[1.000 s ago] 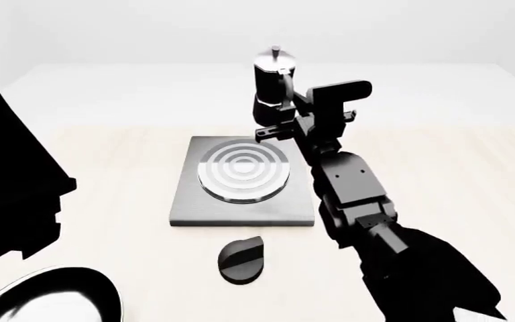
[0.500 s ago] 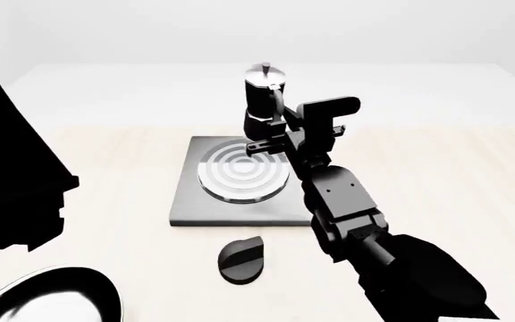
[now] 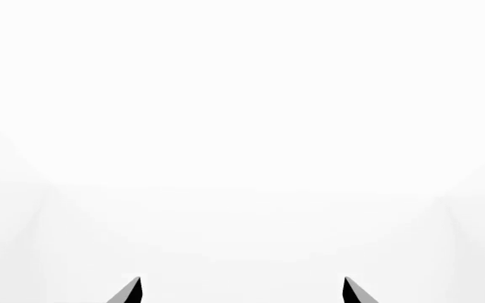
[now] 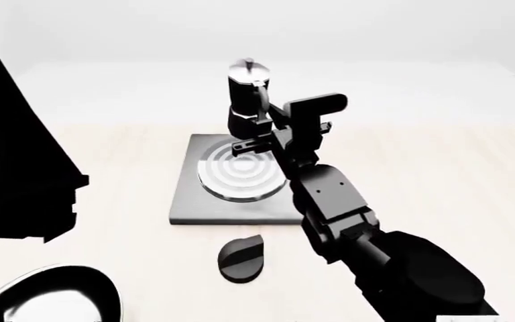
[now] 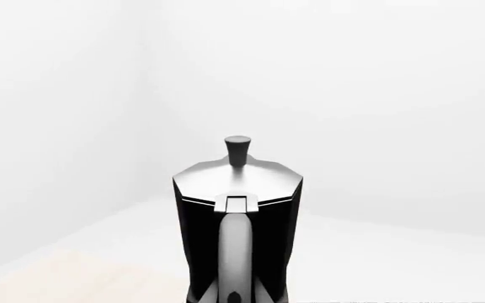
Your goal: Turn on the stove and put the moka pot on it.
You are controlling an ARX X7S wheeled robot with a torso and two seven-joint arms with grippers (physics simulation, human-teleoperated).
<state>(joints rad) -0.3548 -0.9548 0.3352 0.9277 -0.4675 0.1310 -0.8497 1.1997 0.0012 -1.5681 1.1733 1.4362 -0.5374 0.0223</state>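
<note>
Fingers of our right gripper (image 4: 259, 125) clamp the moka pot (image 4: 246, 97) by its handle, holding it upright above the far edge of the stove (image 4: 186, 201). Our left gripper (image 3: 242, 291) shows two fingertips (image 3: 129, 292) set apart, holding nothing.

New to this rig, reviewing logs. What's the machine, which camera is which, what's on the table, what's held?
It is a simulated two-armed wheeled robot. The head view looks down over the pale table. The right gripper holds the small black-and-silver moka pot by its side handle, near the far edge of the flat dark-grey stove with its ringed burner. In front lie a round black knob and a black frying pan. The right wrist view shows the pot close up. The left wrist view shows only the left gripper, open, empty.
</note>
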